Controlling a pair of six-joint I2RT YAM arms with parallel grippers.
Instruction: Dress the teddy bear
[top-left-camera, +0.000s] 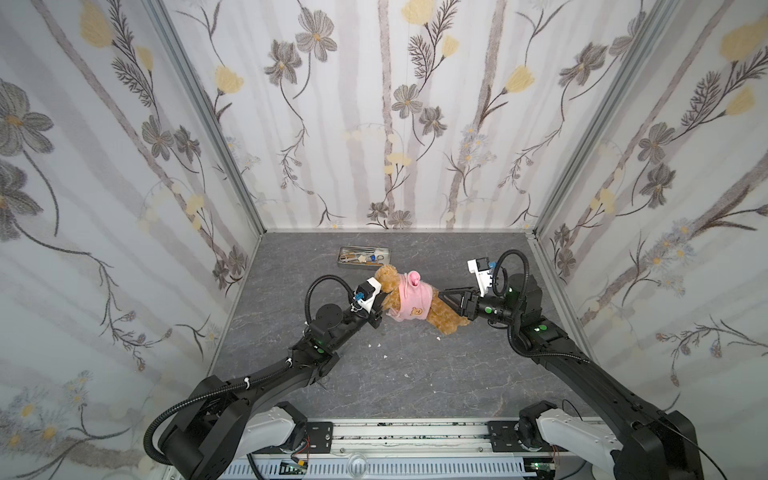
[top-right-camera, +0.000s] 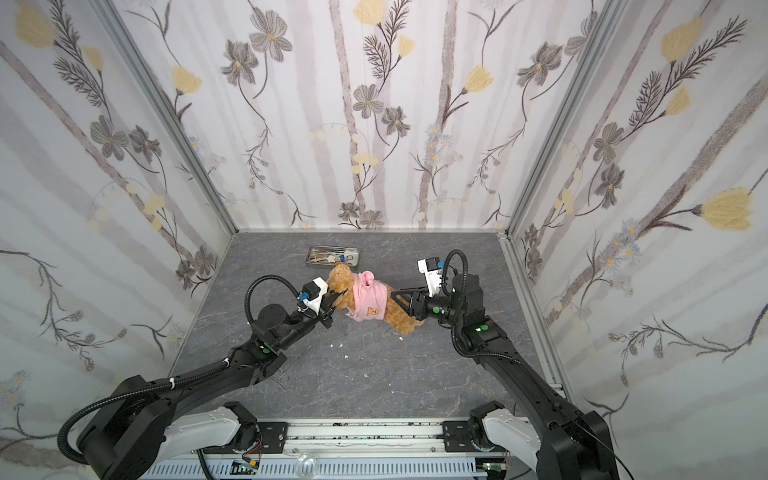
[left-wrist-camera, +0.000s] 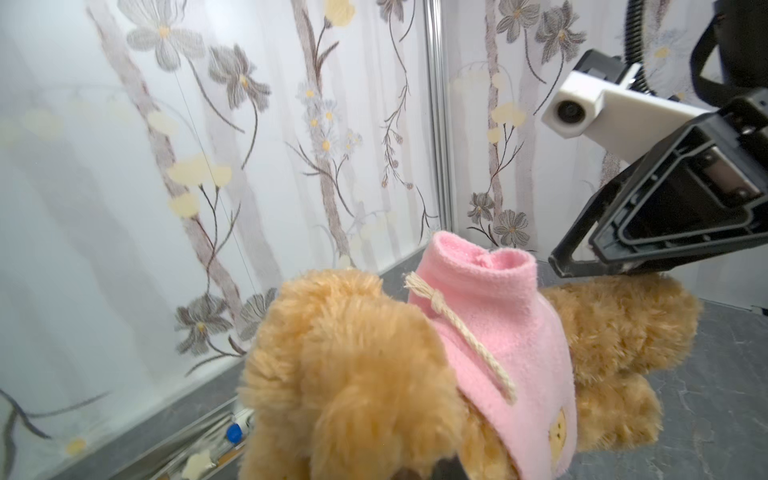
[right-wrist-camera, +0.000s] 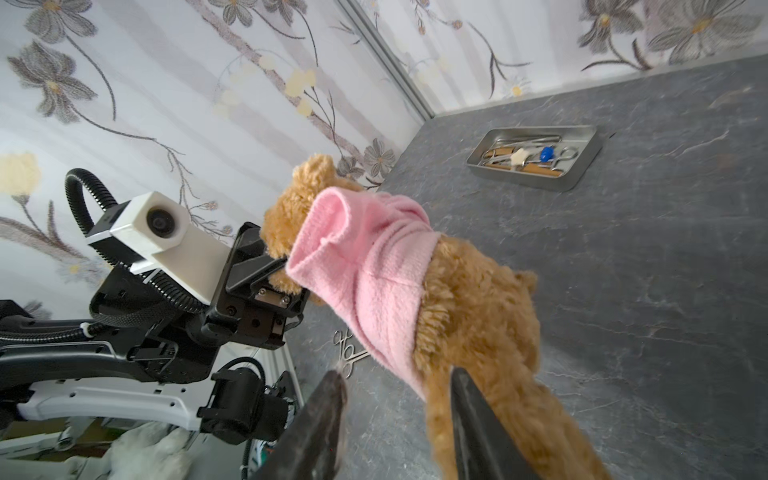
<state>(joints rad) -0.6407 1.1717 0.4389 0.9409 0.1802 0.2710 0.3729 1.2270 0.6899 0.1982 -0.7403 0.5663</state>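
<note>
Above the grey stone-look table (top-left-camera: 415, 374), the fluffy golden-brown teddy bear (top-left-camera: 446, 318) in a pink knit shirt (top-left-camera: 409, 300) is held up over mid-table, before a metal tool tray (right-wrist-camera: 519, 178). The left gripper (top-left-camera: 383, 309) seems clenched on its arm; the right gripper (top-left-camera: 445, 300) stands parted at its rump.

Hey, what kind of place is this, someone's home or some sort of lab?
Probably a robot test booth, not a home: two black arms on a rail, flower-printed panels in metal frames boxing in a grey tabletop, and a teddy bear and tool tray as props.
</note>
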